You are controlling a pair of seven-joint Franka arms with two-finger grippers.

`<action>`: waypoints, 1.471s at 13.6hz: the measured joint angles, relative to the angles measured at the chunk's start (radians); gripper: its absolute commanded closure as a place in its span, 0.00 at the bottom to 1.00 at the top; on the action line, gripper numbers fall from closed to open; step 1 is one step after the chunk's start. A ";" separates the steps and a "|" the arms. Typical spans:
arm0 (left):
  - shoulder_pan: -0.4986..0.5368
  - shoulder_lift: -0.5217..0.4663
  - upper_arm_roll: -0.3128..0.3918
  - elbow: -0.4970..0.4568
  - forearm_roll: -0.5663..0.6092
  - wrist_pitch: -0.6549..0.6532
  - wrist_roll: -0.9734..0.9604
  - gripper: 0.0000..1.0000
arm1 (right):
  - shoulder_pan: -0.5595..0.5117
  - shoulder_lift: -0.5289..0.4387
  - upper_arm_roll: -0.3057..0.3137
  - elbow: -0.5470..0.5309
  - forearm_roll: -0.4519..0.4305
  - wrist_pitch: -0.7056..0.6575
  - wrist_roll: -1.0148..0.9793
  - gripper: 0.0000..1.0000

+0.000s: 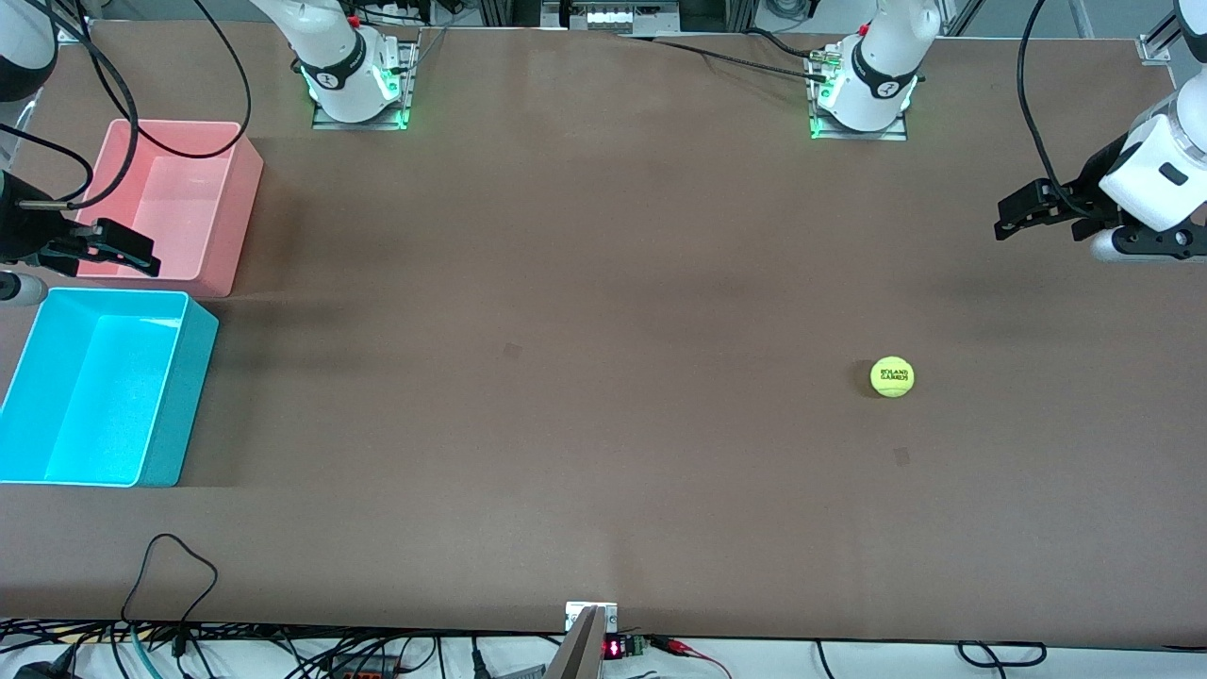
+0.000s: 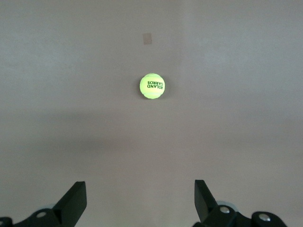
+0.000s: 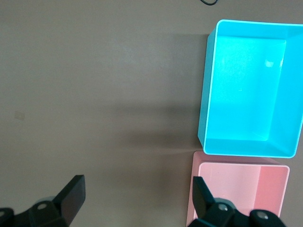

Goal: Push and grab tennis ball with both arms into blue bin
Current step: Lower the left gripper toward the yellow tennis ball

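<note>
Front view: tennis ball [image 1: 891, 376] alone on brown table [image 1: 566, 377], toward left arm's end.
Left gripper [image 1: 1007, 219] and right gripper [image 1: 141, 260] both spread wide, empty, raised; blue bin [image 1: 179, 396] beside pink bin [image 1: 240, 217].

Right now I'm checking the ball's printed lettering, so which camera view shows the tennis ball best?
The left wrist view: the tennis ball sits centred and unobstructed, lettering readable. The front view shows it smaller on the table. The right wrist view misses it.
</note>
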 measured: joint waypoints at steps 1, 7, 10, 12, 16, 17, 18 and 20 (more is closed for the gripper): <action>0.000 0.000 0.000 0.000 0.000 -0.001 0.000 0.00 | -0.001 0.000 0.000 0.000 0.000 0.000 0.000 0.00; 0.001 0.030 0.004 0.001 0.000 -0.001 0.001 0.00 | -0.005 0.000 -0.001 0.000 0.000 0.000 0.000 0.00; 0.001 0.122 0.005 0.020 0.001 0.013 0.067 0.00 | -0.005 0.000 -0.001 0.000 0.000 0.000 0.000 0.00; 0.007 0.206 0.006 0.067 0.001 0.021 0.142 0.00 | -0.005 0.000 -0.002 0.000 0.000 0.000 0.000 0.00; 0.029 0.342 0.008 0.106 0.001 0.031 0.302 0.76 | -0.005 0.000 -0.002 0.000 0.000 0.000 0.000 0.00; 0.030 0.373 0.008 0.106 0.002 0.043 0.325 0.88 | -0.005 0.000 -0.002 0.000 0.000 0.000 0.000 0.00; 0.030 0.402 0.007 0.107 0.003 0.053 0.364 0.96 | -0.006 0.000 -0.002 0.000 0.000 0.000 0.000 0.00; 0.030 0.452 0.007 0.105 0.009 0.112 0.535 1.00 | -0.006 0.000 -0.003 -0.001 0.000 -0.001 0.000 0.00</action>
